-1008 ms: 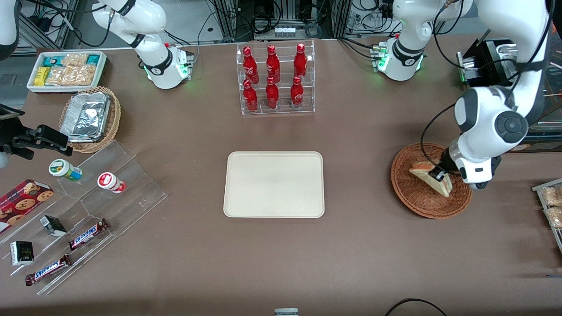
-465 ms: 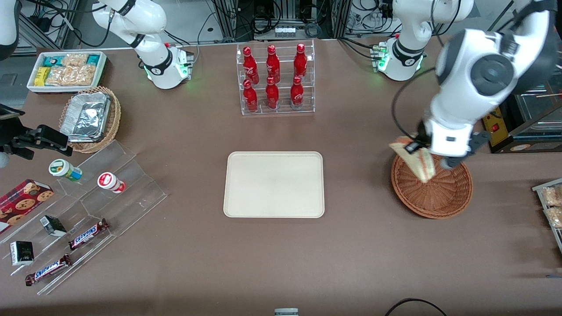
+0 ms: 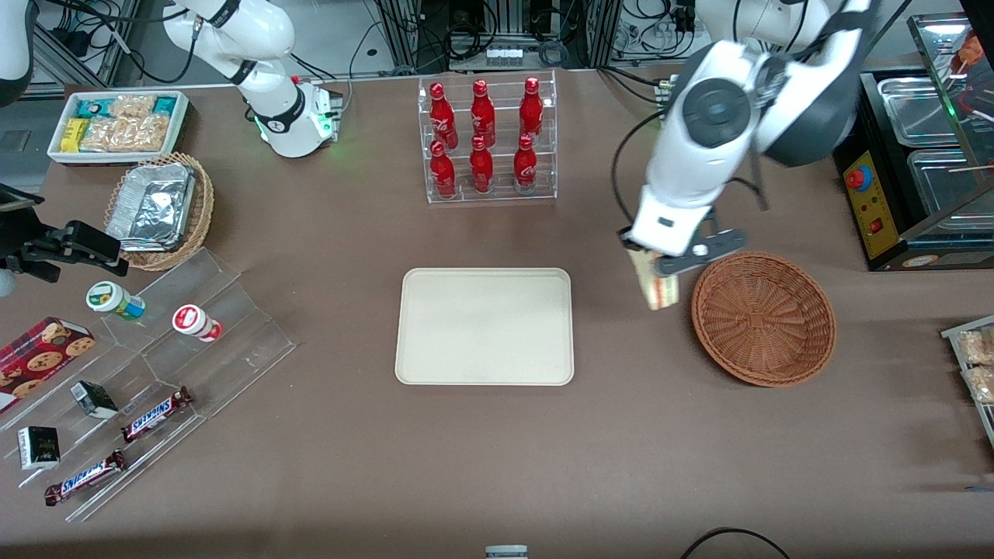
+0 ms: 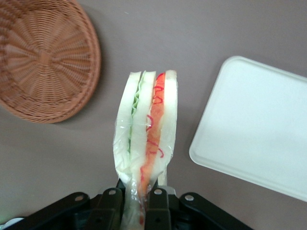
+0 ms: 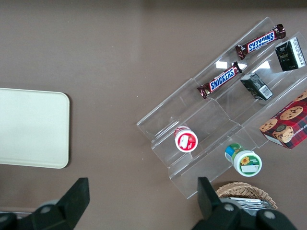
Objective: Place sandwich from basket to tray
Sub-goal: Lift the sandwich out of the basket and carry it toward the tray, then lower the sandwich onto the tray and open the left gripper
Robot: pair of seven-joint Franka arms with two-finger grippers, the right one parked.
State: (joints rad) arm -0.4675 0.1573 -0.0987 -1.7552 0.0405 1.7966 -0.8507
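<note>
Front view: the sandwich (image 3: 656, 286) is pinched between the fingers of the gripper (image 3: 651, 260) and held in the air between the basket (image 3: 763, 317) and the tray (image 3: 484, 326). The carry is judged under way; lowering over the tray is needed next.

Three cameras: one high and wide, two riding the wrists.

Front view: high, looking steeply down on the whole table (image 3: 497, 466), facing both arms. Left wrist view: close, pointing down past the gripper (image 4: 136, 203) and its clamped sandwich (image 4: 146, 143), between basket (image 4: 45, 60) and tray (image 4: 259, 132); all also in front view. Right wrist view: fairly close, straight down on the snack shelf (image 5: 225, 120), sharing the tray with both others.
</note>
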